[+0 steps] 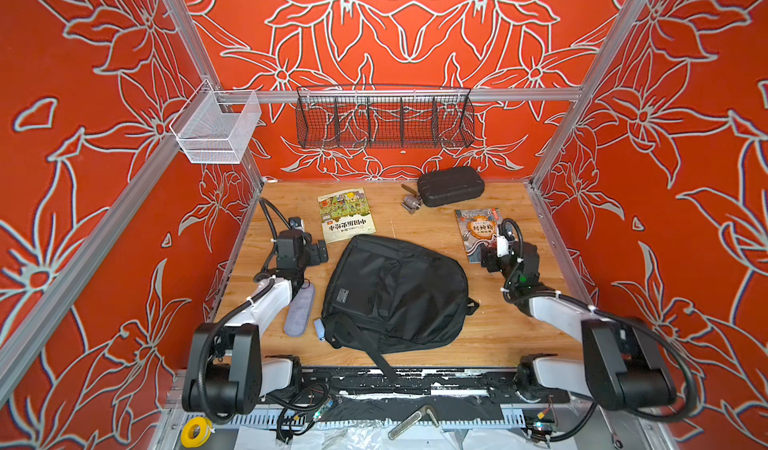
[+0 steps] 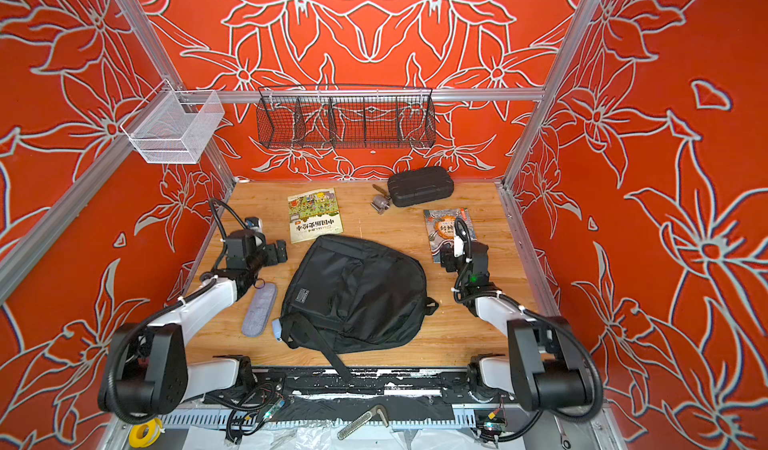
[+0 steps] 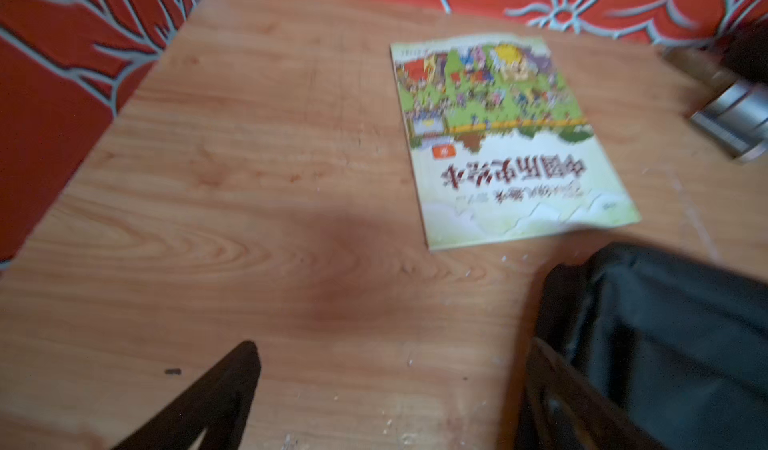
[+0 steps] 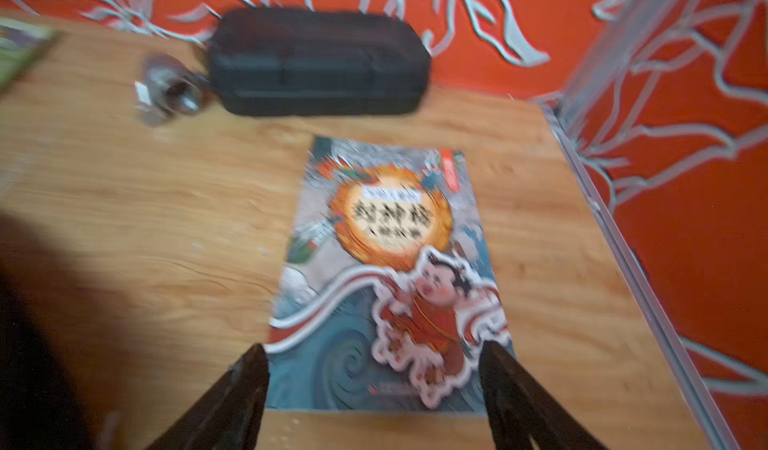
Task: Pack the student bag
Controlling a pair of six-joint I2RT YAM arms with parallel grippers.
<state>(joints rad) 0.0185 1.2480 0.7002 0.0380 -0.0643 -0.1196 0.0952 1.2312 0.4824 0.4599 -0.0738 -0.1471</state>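
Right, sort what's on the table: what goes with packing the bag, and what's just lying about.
For the job:
student bag
green book
grey-orange book
grey pouch
black hard case

Lying about:
metal part
wire basket
white mesh bin

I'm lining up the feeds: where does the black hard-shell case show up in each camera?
Top views: black hard-shell case at the table's far edge, right of centre, below the wire basket.
Left wrist: only a dark blur at the frame's edge, cannot confirm.
Right wrist: across the upper middle, beyond the blue storybook.
Shared landmark: the metal piece beside it.
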